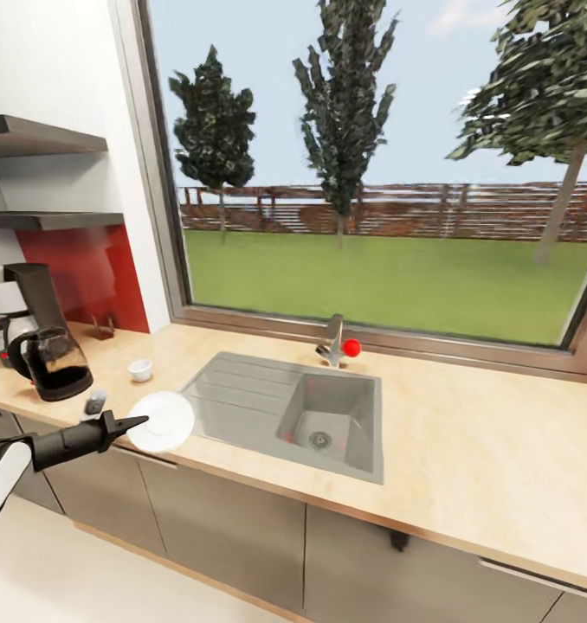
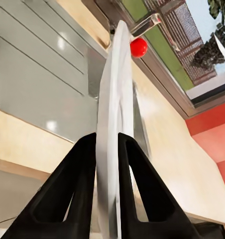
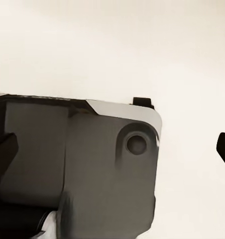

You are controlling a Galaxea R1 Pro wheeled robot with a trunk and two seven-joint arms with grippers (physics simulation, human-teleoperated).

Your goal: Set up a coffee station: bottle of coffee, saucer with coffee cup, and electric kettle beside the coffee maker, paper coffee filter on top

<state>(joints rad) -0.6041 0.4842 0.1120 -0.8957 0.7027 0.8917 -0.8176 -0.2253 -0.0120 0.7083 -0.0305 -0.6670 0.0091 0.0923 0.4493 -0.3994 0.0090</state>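
Left gripper (image 1: 136,423): reaches in over the counter's front edge, its black jaws clamped on the rim of the saucer; in the left wrist view the two fingers (image 2: 77,189) press on either side of the thin white plate.
Saucer (image 1: 162,420): white and round, held at the counter's front edge, just beside the sink's draining board; seen edge-on in the left wrist view (image 2: 112,124).
Cup (image 1: 140,370): small and white, standing on the counter behind the saucer, apart from it.
Coffee maker (image 1: 16,320): at the counter's left end, against the red back wall.
Kettle (image 1: 53,363): dark and rounded, standing in front of the coffee maker, close to it.
Counter (image 1: 467,450): light beige slab over grey cabinets, running under a wide window.
Sink (image 1: 328,420): grey, set into the middle of the counter, with a tap (image 1: 333,340) carrying a red knob (image 1: 352,348) at its back edge.
Shelf (image 1: 51,220): thin dark board on the wall above the coffee maker.
Right gripper: its wrist view shows a grey robot housing against a pale surface; whether its jaws are apart or together cannot be told.
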